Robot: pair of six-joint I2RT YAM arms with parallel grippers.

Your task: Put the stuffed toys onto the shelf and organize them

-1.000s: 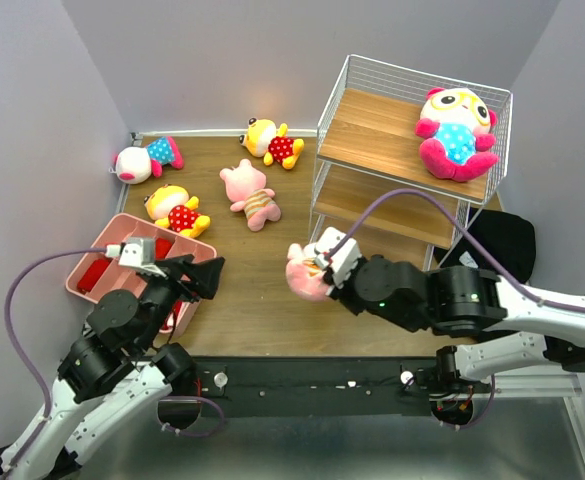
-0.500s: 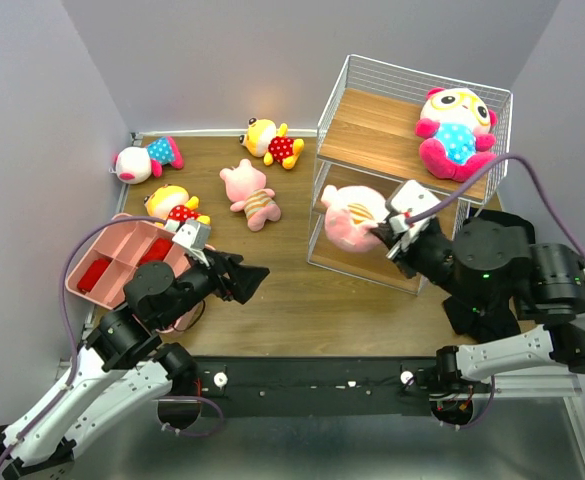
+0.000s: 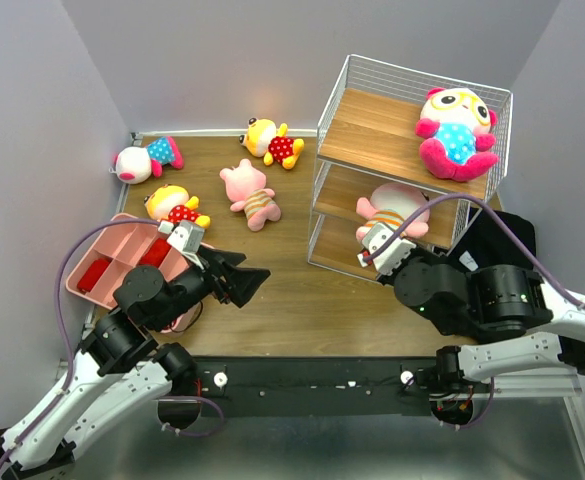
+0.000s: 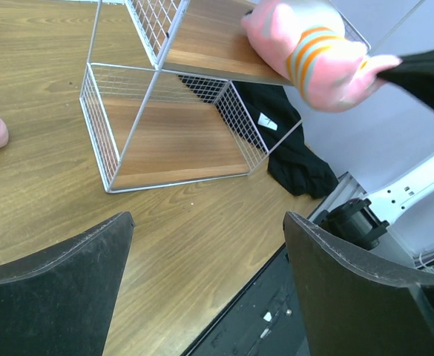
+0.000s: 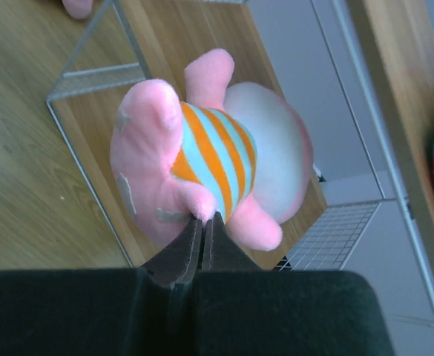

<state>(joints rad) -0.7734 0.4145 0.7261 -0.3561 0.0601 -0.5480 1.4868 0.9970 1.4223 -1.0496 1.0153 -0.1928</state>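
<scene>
Top external view: wooden table [image 3: 272, 300], lilac walls [image 3: 222, 60]; left fingers [image 3: 247, 281] apart, right fingers [image 5: 189, 248] clamped on striped pig [image 3: 397, 206].

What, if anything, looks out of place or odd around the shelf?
A black cloth lies crumpled beside the shelf, on its right side; it is not a toy. Nothing looks spilled or damaged. The striped pig is pinched by the shut right end effector at the middle tier, not yet set down.

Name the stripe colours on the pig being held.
Orange and pale blue on the pink pig; the right wrist view shows them best.
</scene>
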